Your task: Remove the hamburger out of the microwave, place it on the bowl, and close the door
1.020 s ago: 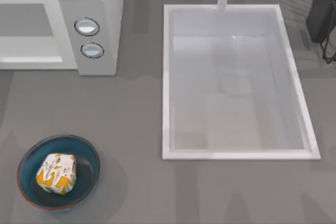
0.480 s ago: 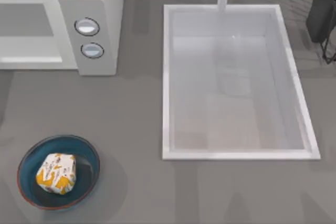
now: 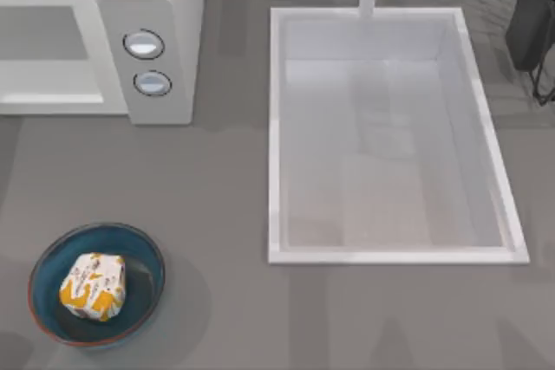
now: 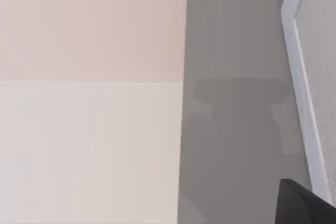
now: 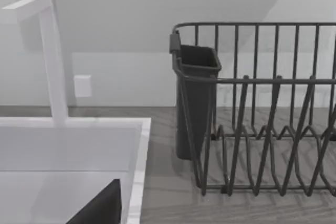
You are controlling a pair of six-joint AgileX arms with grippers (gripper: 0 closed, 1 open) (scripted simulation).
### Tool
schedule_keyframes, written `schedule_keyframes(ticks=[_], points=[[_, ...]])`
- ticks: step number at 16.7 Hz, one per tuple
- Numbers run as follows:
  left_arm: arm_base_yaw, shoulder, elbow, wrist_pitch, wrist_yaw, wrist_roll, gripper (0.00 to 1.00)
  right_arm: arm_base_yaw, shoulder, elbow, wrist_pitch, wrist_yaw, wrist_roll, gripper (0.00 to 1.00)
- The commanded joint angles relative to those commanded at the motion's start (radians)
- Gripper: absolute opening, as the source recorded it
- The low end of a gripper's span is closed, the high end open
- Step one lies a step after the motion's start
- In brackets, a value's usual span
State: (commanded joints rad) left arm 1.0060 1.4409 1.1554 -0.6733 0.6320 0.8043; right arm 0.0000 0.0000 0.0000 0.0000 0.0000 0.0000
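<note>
The hamburger (image 3: 93,286) is sitting in the bowl (image 3: 139,247), well below the microwave (image 3: 160,41). The door (image 3: 48,49) is looking open. Can't tell what either claw is doing.

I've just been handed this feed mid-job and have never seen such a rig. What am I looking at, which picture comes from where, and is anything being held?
It is a simulated two-armed AgileX robot at a table. The top view looks straight down. At the table's upper left stands the microwave, its door apparently open, though from above that is hard to judge. At lower left the hamburger lies in the bowl. The white sink fills the right half, with a dark dish rack at the far right edge.

The other two pictures come from cameras on the arms' wrists. The left wrist view shows pale flat surfaces and grey table. The right wrist view faces the rack and the sink's tap.

Nothing can be seen being held.
</note>
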Motion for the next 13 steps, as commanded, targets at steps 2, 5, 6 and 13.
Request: schedule_keyframes(ticks=[2,5,6,13], points=[[0.023,0.133,0.087,-0.036,0.018,0.052,0.00,0.000,0.000,0.000,0.000,0.000,0.000,1.00],[0.034,0.252,0.171,-0.068,0.033,0.098,0.00,0.000,0.000,0.000,0.000,0.000,0.000,1.00],[0.034,0.270,0.184,-0.073,0.035,0.105,0.00,0.000,0.000,0.000,0.000,0.000,0.000,1.00],[0.030,0.282,0.173,-0.057,0.034,0.107,0.00,0.000,0.000,0.000,0.000,0.000,0.000,1.00]])
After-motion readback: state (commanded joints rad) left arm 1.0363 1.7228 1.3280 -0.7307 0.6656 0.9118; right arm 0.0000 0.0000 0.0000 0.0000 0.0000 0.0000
